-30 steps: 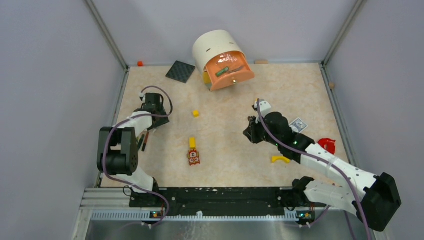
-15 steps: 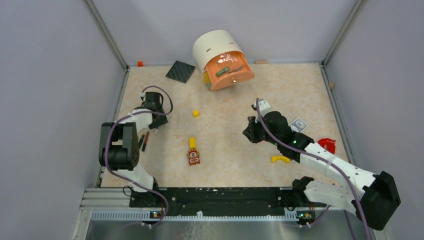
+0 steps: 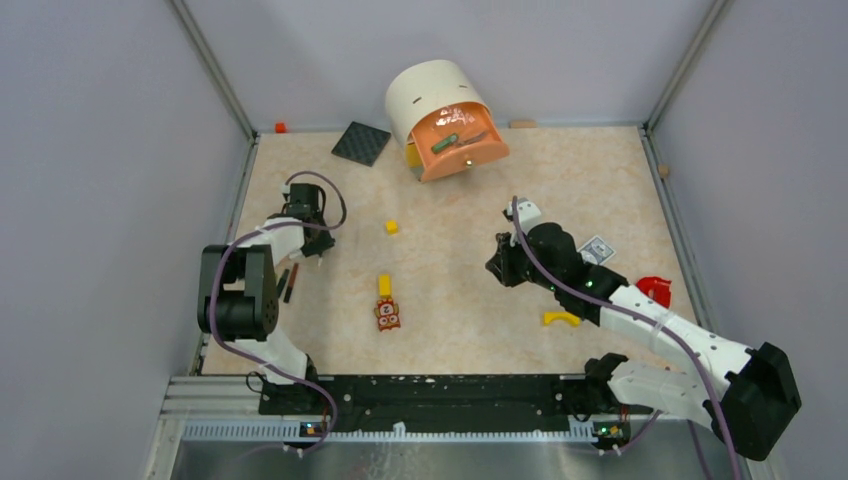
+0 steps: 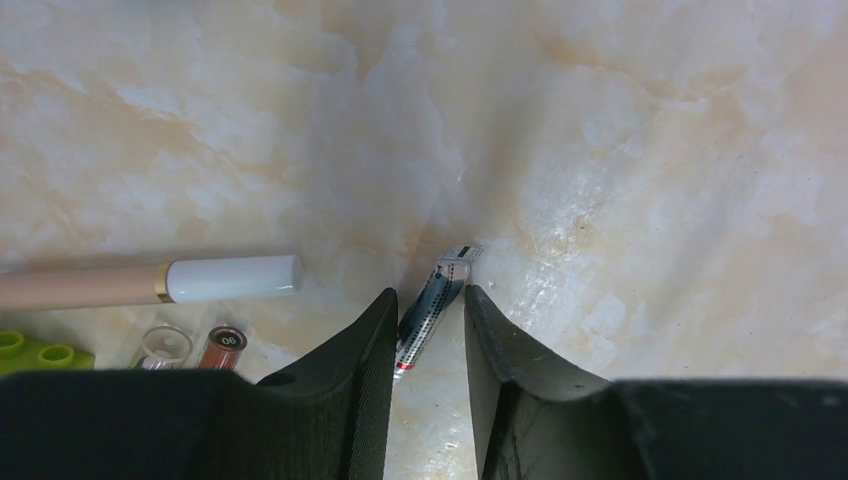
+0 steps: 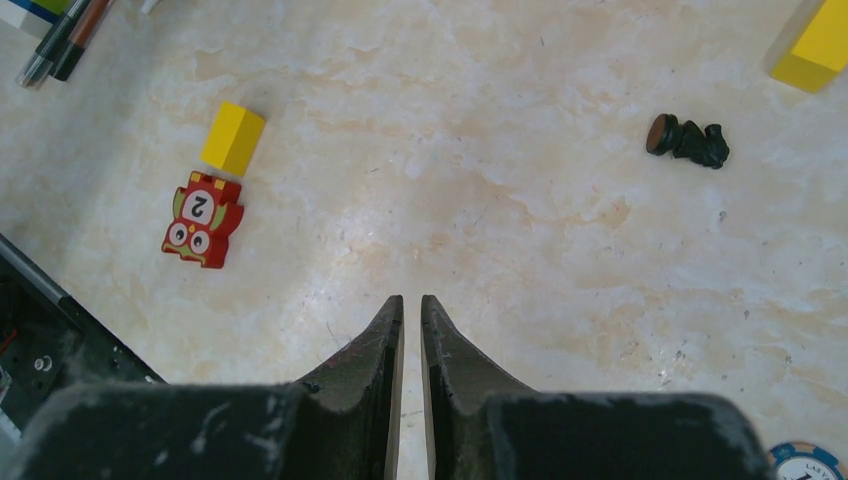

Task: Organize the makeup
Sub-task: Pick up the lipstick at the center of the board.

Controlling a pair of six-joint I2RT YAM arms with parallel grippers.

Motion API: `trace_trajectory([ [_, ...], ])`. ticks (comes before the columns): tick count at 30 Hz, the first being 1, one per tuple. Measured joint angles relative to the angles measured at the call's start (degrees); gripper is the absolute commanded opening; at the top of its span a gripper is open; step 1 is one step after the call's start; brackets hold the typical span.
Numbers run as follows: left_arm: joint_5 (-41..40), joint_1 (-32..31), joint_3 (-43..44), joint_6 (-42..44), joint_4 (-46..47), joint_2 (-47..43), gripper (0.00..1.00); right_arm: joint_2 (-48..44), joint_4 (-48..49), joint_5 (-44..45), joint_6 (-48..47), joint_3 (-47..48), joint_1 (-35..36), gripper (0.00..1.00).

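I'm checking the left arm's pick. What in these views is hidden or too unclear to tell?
Left wrist view: the small tube has its lower end hidden between the jaws of the left gripper; contact is unclear.
Left wrist view: the white-capped pencil is cut by the left edge.
Top view: the left gripper covers the small tube; items in the orange drawer are too small to identify.

table [image 3: 450, 215]: everything below lies on it
drawer unit [image 3: 432, 95]: top centre, at the back edge; drawer [image 3: 462, 150] pulled out, stick-shaped pieces in it
square compact [image 3: 361, 143]: left of drawer unit
small cube [image 3: 391, 227]: centre, below the drawer
block [image 3: 384, 285]: below cube, just above owl tile [image 3: 387, 316]
pencils [image 3: 288, 283]: left side, just below left gripper [image 3: 306, 252]
small tube [image 4: 432, 303]: between that gripper's fingers; capped stick [image 4: 150, 282] to its left
curved piece [image 3: 561, 318]: lower right
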Motion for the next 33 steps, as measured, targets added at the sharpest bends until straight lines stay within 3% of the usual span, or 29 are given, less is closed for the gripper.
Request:
trace_trajectory([
  [9,2.12,0.0,0.31,-0.09,0.0,0.22,0.16,-0.07,-0.07,0.04,0.0,0.0,0.0,0.11],
  [20,3.56,-1.86,0.63,-1.22,-0.2,-0.76,0.1,-2.54,-0.22,0.5,0.02,-0.04,0.0,0.1],
  [25,-0.13,-7.85,1.92,-1.29,-1.88,-6.19,0.11,-4.96,-0.68,1.03,0.15,-0.48,0.0,0.1],
  [29,-6.21,-16.17,9.35,-0.17,-4.17,-7.72,0.12,-5.88,-1.33,1.27,0.17,-0.48,0.0,0.1],
  [33,-7.39,-21.29,16.81,3.98,-4.02,-7.91,0.12,-6.25,-1.57,1.25,0.2,-0.5,0.0,0.08],
])
